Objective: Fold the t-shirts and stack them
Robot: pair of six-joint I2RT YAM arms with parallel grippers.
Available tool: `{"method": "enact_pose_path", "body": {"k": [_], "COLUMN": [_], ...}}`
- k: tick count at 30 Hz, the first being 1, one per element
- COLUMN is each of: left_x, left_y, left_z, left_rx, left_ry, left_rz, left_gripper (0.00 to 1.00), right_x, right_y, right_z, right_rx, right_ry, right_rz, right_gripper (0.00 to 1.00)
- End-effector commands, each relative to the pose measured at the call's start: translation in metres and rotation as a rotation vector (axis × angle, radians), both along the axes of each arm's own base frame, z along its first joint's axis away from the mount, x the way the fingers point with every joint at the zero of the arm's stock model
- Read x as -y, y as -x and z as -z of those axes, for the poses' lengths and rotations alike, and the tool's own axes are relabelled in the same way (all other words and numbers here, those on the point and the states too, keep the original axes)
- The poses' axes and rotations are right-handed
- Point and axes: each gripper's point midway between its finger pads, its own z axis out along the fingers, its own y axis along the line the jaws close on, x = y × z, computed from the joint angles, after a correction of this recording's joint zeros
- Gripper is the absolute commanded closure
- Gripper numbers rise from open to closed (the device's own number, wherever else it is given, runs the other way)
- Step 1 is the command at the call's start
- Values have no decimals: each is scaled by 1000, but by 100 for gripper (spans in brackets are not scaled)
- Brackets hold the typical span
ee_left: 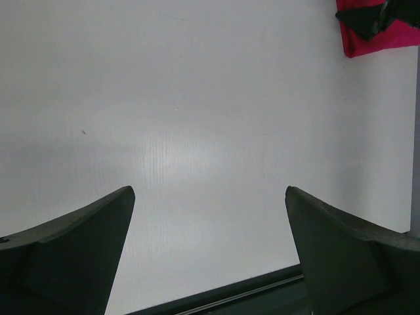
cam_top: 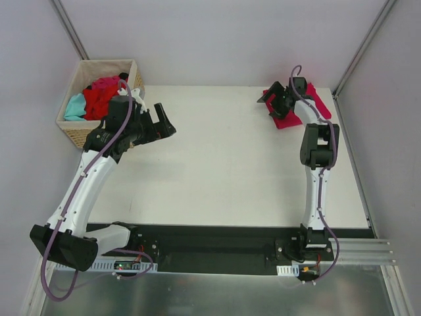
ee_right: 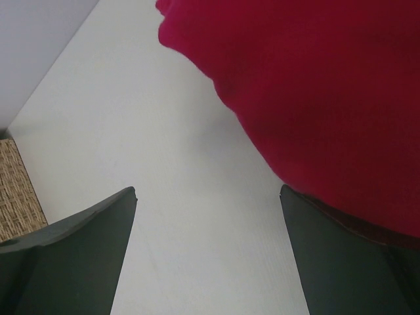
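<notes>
One white bench, a tan woven wicker basket at its far-left corner holding crumpled red, teal and magenta t-shirts. A folded crimson t-shirt lies far right. The left pincer and right pincer gape empty.

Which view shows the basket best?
Top external: nearly the whole basket shows, with shirts inside. Right wrist catches only a sliver of its wicker at the left edge; left wrist shows none of it.
</notes>
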Motion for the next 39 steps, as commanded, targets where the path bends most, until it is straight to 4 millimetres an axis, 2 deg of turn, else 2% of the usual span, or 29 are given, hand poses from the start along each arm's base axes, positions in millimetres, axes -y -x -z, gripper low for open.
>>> {"method": "enact_pose_path", "body": {"k": [1,6,7,8,12,19,20,27,28,34,36,38,39], "left_x": [7,5,5,5,3,5,4,4,5,6,5,2,-2], "left_y": [4,5,5,5,2,-5,-5,-7,-8,-12,-13,-16,-18], "left_z": [-6,-5,-4,-4,-3,1,2,3,4,8,11,13,14], "left_rx": [35,39,35,37,39,20,20,15,10,-4,-7,-1,5], "left_ry": [12,4,2,1,-13,-17,-19,-21,-20,-23,-29,-46,-65], "left_rz": [43,40,41,42,33,33,32,29,29,27,19,8,-3], "left_gripper": [1,1,1,1,1,1,1,1,1,1,1,1,1], "right_x": [-2,12,14,19,38,50,63,87,89,114,119,114,110], "right_y": [0,-14,-20,-21,-30,-31,-31,-37,-37,-38,-39,-39,-40], "right_z": [38,33,25,31,31,38,39,35,40,39,35,31,14], "right_rx": [-92,-67,-46,-64,-57,-68,-72,-57,-68,-68,-56,-42,-1], "right_ry": [-1,32,33,39,34,74,80,93,93,78,78,62,55], "right_rz": [47,102,108,121,183,234,256,312,315,348,344,316,285], "right_gripper": [4,4,4,4,4,4,4,4,4,4,4,4,4]}}
